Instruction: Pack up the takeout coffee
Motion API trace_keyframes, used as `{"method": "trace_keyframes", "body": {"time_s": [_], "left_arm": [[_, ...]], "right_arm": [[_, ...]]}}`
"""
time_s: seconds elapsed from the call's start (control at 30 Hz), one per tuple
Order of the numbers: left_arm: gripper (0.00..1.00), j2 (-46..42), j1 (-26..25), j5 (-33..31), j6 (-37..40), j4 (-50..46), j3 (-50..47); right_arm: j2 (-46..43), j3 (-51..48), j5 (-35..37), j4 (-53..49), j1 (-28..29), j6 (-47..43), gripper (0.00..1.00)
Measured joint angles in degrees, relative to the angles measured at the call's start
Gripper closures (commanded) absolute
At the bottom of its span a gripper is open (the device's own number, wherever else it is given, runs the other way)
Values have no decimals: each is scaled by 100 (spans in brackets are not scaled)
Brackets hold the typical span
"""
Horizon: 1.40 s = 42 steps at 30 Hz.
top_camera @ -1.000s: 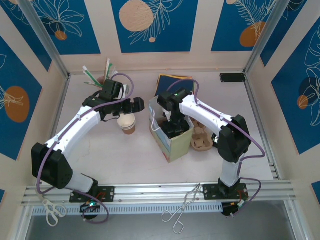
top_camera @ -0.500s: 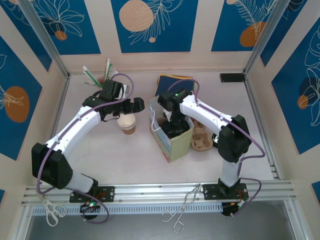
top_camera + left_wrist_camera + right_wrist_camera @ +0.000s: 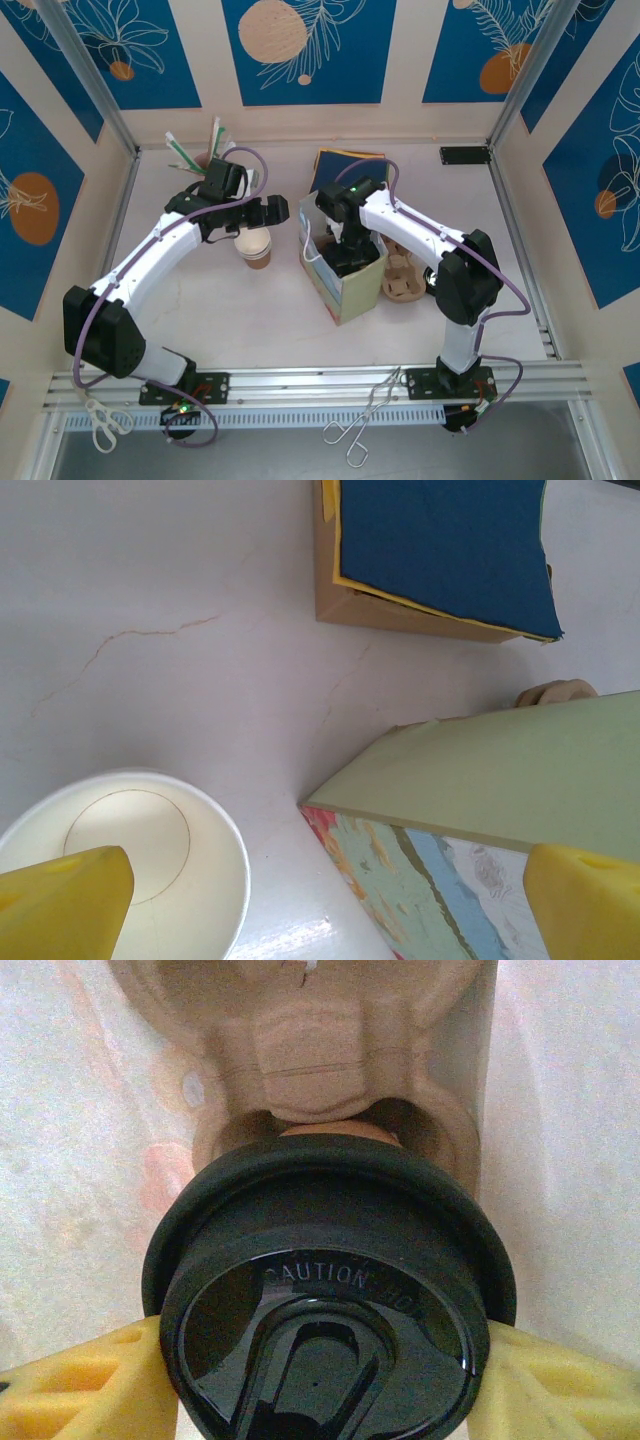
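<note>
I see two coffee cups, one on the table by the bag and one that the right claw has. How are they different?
The table cup is open, showing its white inside; the held cup wears a black lid. The table cup stands free beside the bag; the held cup is pinched by the right gripper down inside the bag. Both stand upright.

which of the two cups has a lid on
The lidded cup held by the right gripper inside the bag: a black lid covers it. The open cup, under the left gripper, shows its white inside.
</note>
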Motion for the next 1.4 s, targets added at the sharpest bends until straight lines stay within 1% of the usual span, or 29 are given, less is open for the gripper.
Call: {"method": "trace_keyframes", "body": {"time_s": [0.6,1.4], "left_arm": [[0,0,0,0,15,-39,4],[0,0,0,0,15,-39,4]], "right_arm": [[7,-243,-109,221,-35,0,36],[4,-254,-144,229,-66,0,36]]}}
